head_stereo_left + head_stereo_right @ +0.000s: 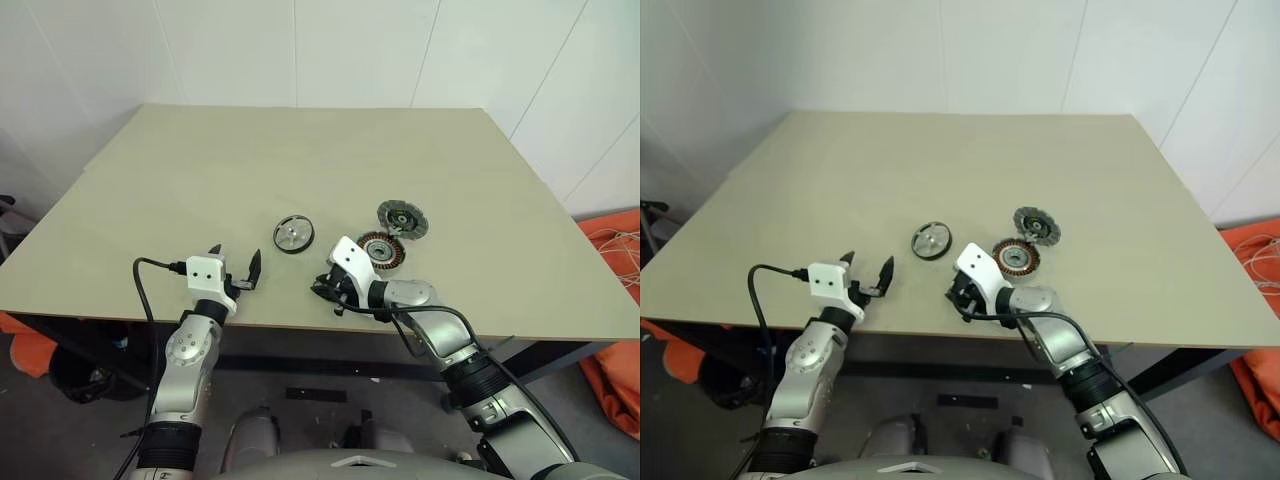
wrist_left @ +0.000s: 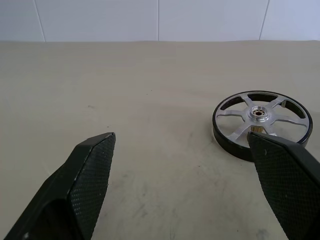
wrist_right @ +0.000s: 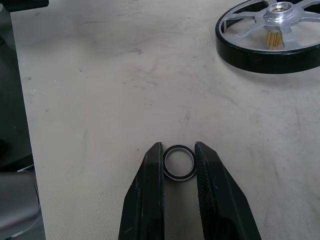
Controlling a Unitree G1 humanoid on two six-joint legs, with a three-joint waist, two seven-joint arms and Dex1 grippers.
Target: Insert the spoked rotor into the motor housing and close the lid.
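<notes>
We're over the table [image 1: 200,180] now, and our right gripper [image 3: 178,150] sits low near the front edge, its two black fingers [image 3: 150,190] drawn in tight on either side of a small ring [image 3: 179,162]. The ring lies flat on the tabletop, pinched between the fingertips. Just past it in the right wrist view lies the spoked rotor [image 1: 293,234], flat on the table, black rim outside, silver spokes and hub facing up. To the rotor's right we see the motor housing [image 1: 380,250], copper windings showing, right behind our right wrist. Just beyond the housing rests the lid [image 1: 402,217], dark and slotted, nearly touching it. On the other side, our left gripper [image 1: 232,268] hovers at the table's front edge, jaws spread wide and holding nothing, the rotor lying beyond its fingers [image 2: 85,175].
</notes>
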